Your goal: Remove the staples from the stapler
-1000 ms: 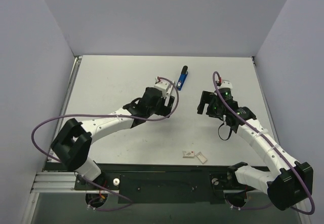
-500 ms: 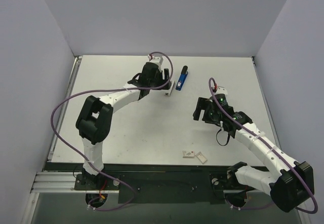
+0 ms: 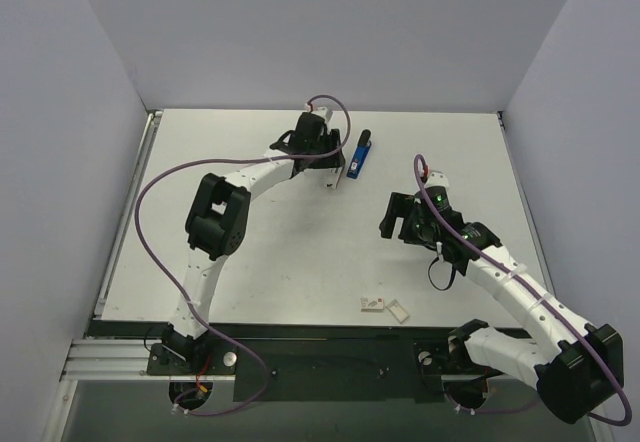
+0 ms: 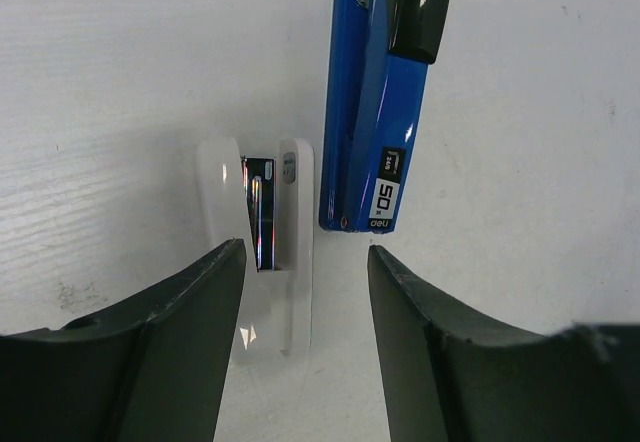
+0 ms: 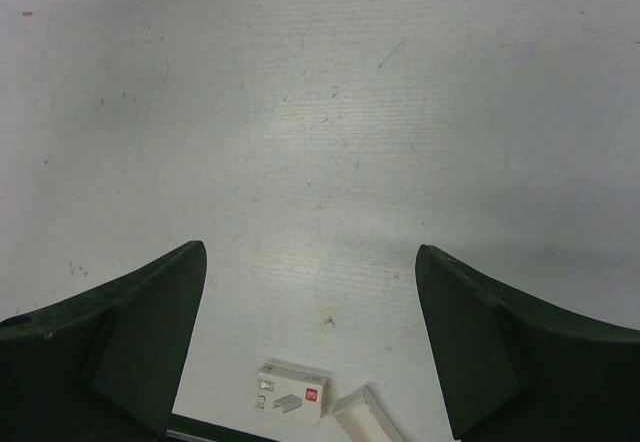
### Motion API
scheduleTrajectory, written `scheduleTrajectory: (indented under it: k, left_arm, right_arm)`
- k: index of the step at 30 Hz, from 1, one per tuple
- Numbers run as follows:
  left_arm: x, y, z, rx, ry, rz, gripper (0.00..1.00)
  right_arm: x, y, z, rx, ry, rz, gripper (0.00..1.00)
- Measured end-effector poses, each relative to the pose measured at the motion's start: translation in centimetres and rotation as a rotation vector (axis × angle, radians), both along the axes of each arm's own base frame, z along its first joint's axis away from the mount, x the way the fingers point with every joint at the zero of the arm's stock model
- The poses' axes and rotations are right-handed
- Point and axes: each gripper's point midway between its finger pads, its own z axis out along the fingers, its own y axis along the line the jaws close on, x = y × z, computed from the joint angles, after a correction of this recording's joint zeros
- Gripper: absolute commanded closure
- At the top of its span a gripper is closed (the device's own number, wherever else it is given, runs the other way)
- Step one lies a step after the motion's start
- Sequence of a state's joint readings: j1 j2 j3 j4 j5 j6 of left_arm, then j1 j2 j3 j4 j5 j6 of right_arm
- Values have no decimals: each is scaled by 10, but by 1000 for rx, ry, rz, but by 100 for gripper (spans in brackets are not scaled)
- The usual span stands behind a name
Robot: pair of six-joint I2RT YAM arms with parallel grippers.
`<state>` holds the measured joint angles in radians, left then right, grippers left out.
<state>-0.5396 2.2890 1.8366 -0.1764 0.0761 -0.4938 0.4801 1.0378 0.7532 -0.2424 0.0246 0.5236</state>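
Observation:
The blue stapler [image 3: 360, 154] with a black top lies shut on the table, far centre; in the left wrist view the stapler [image 4: 372, 112] runs up from just beyond my right finger. Beside it on the left lies a small white piece [image 4: 262, 252] with a shiny metal strip [image 4: 258, 224] in its slot; I cannot tell if these are staples. My left gripper [image 4: 305, 254] is open, its fingers on either side of that piece's near end, not touching it. My right gripper [image 3: 395, 222] hangs open over bare table at centre right, as the right gripper [image 5: 310, 250] in its own view shows.
A small white staple box [image 3: 374, 305] and an open white tray [image 3: 398, 311] lie near the front edge, also seen as the box [image 5: 292, 392] in the right wrist view. Purple cables loop off both arms. Grey walls close in the table at the back and sides.
My left arm has stretched to the back of the table and brought its gripper over the white piece beside the stapler, and its jaws have narrowed. The right gripper drifted slightly nearer.

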Motion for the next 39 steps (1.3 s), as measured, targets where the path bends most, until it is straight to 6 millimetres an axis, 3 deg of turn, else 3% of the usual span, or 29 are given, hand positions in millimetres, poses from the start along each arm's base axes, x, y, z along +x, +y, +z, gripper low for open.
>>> scheduleTrajectory:
  k: [13,31,39]
  left_arm:
    - [13,8,3,76,-5,37,41]
    - [20,20,-40,190,42,63,43]
    - [24,17,-38,183,35,67,63]
  right_arm:
    - [-2,4,0,2,1,15,20]
    - [-4,7,0,2,0,29,20]
    - [-5,9,0,2,0,35,20]
